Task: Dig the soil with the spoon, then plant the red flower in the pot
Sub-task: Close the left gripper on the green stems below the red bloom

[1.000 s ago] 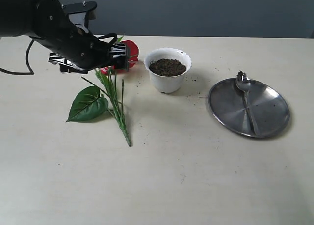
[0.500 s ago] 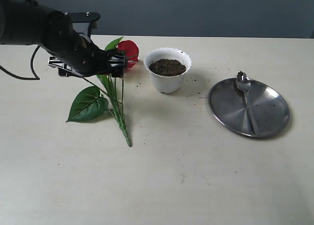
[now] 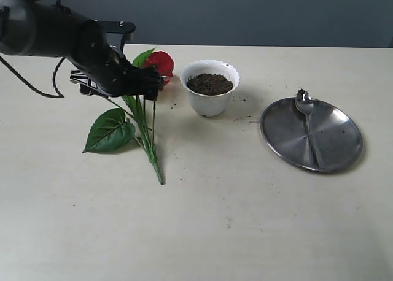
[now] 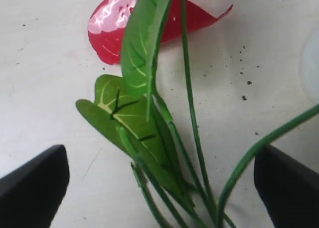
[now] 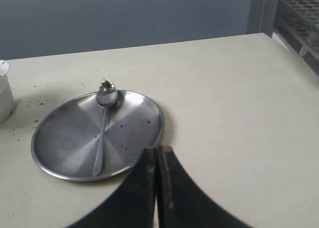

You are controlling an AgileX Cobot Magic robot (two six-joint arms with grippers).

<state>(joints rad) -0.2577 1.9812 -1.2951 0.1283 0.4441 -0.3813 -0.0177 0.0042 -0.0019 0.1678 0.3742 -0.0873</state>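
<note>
Left end effector point(image 4: 159, 188) released, fingers straddling red flower point(image 3: 159, 62) stems; right end effector point(image 5: 157, 188) clenched, empty.

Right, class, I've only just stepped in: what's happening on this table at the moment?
The left claw is open, low over the thin green stems of the artificial red flower lying on the table, its fingers either side of them. The white scalloped pot beside it holds dark soil. The silver spoon rests on the round steel plate, soil on its bowl. The right claw is shut, away from everything.
</note>
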